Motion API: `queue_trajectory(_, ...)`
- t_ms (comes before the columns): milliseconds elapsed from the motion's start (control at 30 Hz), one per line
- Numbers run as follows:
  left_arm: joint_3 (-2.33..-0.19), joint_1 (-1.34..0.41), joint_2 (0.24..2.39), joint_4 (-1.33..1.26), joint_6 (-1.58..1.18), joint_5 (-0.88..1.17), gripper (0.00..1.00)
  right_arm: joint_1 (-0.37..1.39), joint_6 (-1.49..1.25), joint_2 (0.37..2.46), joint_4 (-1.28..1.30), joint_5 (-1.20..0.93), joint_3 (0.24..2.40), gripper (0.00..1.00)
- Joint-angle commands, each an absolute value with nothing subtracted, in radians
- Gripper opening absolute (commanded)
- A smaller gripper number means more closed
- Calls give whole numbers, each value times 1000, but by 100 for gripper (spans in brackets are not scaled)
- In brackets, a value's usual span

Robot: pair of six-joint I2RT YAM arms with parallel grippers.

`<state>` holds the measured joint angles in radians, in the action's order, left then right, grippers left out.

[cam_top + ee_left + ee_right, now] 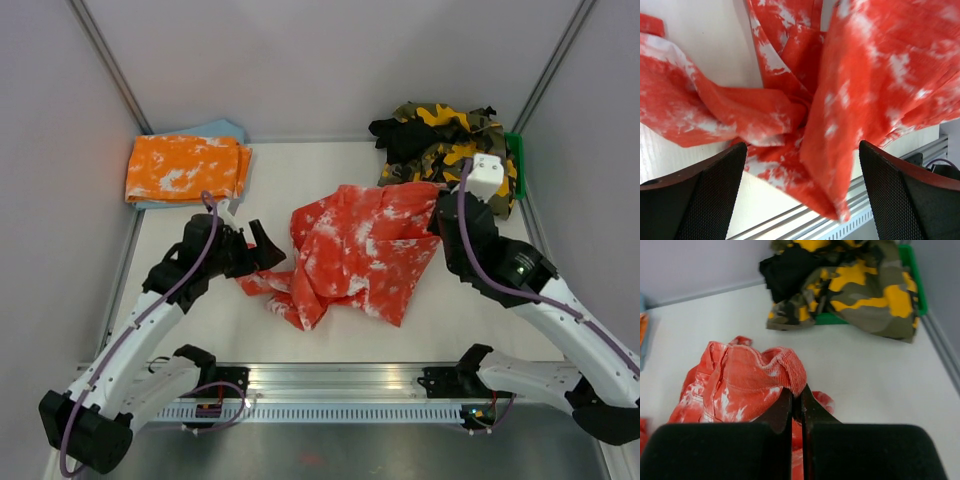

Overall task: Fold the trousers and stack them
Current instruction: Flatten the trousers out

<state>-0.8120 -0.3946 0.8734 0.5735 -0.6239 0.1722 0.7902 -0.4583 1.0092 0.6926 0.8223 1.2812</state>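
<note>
The red trousers (355, 250) lie crumpled mid-surface (330, 345), with bare room along the near edge. The right hand (796, 402) pinches their ribbed waistband edge. The left hand (262, 245) is spread wide at their left edge.

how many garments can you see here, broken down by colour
red-and-white trousers: 1
orange-and-white trousers: 1
light-blue garment: 1
yellow-green camouflage trousers: 1
black garment: 1
total: 5 visible; the far-right heap may hide more
</note>
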Motion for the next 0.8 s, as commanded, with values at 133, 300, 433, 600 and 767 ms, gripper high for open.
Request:
queue_trajectory(133, -808, -429, 907, 407, -566, 408, 97, 690, -523, 885, 839, 988, 1287, 0)
queue_trajectory(300, -798, -569, 998, 273, -512, 448, 97, 689, -480, 877, 755, 887, 1255, 0)
queue_trajectory(433, -814, -643, 1164, 183, -506, 434, 97, 690, -459, 894, 710, 793, 1243, 0)
queue_trajectory(600, -900, -675, 1316, 201, -445, 286, 95, 690, -437, 891, 693, 753, 1236, 0)
queue_trajectory(767, -972, -678, 1402, 186, -416, 326, 92, 690, -433, 867, 699, 758, 1221, 0)
